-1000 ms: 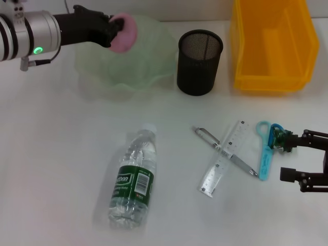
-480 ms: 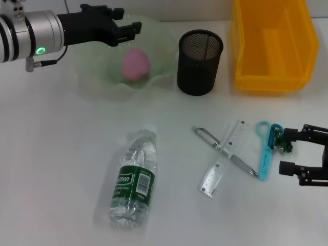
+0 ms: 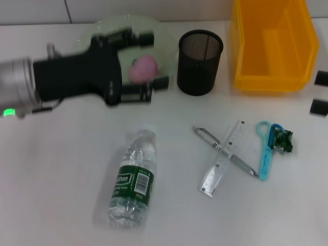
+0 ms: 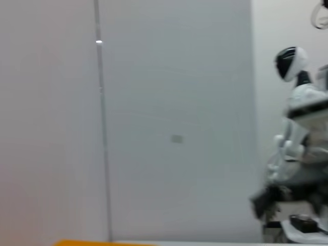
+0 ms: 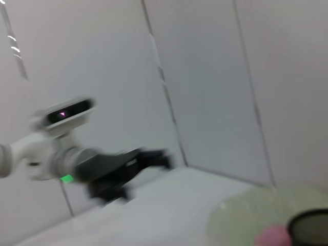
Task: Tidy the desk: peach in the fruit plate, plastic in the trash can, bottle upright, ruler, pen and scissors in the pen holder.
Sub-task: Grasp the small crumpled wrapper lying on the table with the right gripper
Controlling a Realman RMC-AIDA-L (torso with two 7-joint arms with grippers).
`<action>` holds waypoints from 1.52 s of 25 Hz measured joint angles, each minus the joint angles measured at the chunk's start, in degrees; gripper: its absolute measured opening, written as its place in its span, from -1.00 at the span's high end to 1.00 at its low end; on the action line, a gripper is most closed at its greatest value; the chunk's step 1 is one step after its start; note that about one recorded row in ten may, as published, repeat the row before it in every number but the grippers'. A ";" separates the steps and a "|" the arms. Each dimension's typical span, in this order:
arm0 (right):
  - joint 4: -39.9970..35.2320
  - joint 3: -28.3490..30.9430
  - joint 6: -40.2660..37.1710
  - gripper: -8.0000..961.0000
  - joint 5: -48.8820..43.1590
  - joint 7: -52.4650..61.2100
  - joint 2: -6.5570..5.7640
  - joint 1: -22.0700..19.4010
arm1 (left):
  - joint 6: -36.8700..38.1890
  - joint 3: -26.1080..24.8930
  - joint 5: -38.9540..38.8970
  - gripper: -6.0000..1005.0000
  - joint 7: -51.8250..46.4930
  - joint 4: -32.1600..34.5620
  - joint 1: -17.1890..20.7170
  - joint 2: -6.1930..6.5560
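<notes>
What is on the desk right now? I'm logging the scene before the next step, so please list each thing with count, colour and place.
Round fruit plate: one, translucent pale green, far left of the desk.
Peach: one, pink, lying in the plate.
Mesh pen holder: one, black, upright beside the plate.
Plastic bin: one, yellow, far right.
Water bottle: one, clear with green label, lying on its side, near left.
Ruler: one, clear, near centre-right.
Pen: one, silver, crossing the ruler.
Scissors: one, light blue handles, right of the ruler.
Plastic scrap: one, green, touching the scissors.
Left gripper: black, open, over the plate.
Right gripper: black, at the right edge.
</notes>
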 joint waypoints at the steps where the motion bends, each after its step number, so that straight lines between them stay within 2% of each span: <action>1: -7.90 -1.07 0.55 -0.71 -1.94 11.16 -0.02 1.64 | 0.00 0.00 0.00 -0.69 0.00 0.00 0.00 0.00; 2: -7.90 -1.07 0.55 -0.71 -1.94 11.16 -0.02 1.64 | 0.00 0.00 0.00 -0.70 0.00 0.00 0.00 0.00; 3: -11.81 -1.93 0.78 -0.71 -3.96 17.41 -0.03 2.72 | 0.99 0.46 -0.04 -0.70 1.37 -0.89 0.96 -0.05; 4: -19.55 -4.85 1.09 -0.71 -9.70 29.44 -0.15 5.22 | 4.63 0.89 -0.24 -0.70 6.20 -4.83 3.20 0.01; 5: -19.55 -4.85 1.09 -0.71 -9.70 29.44 -0.15 5.22 | 4.63 0.89 -0.24 -0.71 6.20 -4.83 3.20 0.01; 6: -26.08 -9.00 1.13 -0.71 -17.00 39.66 -0.13 7.86 | 5.32 0.88 -0.24 -0.71 7.18 -5.71 3.81 0.01; 7: -26.08 -9.00 1.13 -0.71 -17.00 39.66 -0.13 7.86 | 5.32 0.88 -0.24 -0.71 7.18 -5.71 3.81 0.01; 9: -31.59 -14.45 1.36 -0.71 -24.77 47.62 0.27 10.33 | 5.77 0.85 -0.24 -0.71 7.77 -6.46 4.46 0.00; 12: -35.15 -22.98 1.66 -0.71 -35.30 54.44 1.30 13.21 | 5.44 0.80 -0.25 -0.71 8.28 -7.81 5.49 -0.04; 13: -35.24 -25.39 1.96 -0.71 -37.72 55.65 1.55 13.74 | 5.28 0.63 -0.21 -0.71 8.67 -9.08 5.40 0.03; 14: -34.67 -30.57 2.84 -0.71 -41.65 57.78 1.97 14.19 | 5.28 0.63 -0.21 -0.71 8.67 -9.08 5.40 0.03; 15: -34.67 -30.57 2.84 -0.71 -41.65 57.78 1.97 14.19 | 5.28 0.63 -0.21 -0.71 8.67 -9.08 5.40 0.03; 19: -29.55 -40.76 9.57 -0.70 -43.52 60.39 2.32 13.26 | 4.08 0.49 -0.16 -0.71 8.96 -10.25 5.30 0.10; 21: -27.03 -42.69 12.06 -0.70 -43.66 60.49 2.33 12.95 | 3.71 0.49 0.12 -0.71 8.97 -10.31 5.30 0.10; 29: -19.46 -45.00 18.08 -0.69 -45.71 60.65 2.22 12.38 | 3.43 0.49 0.20 -0.71 9.00 -10.38 5.43 0.07; 38: -16.19 -45.53 21.72 -0.69 -46.07 60.56 2.24 12.41 | 3.31 0.56 0.22 -0.71 9.00 -10.38 5.17 0.06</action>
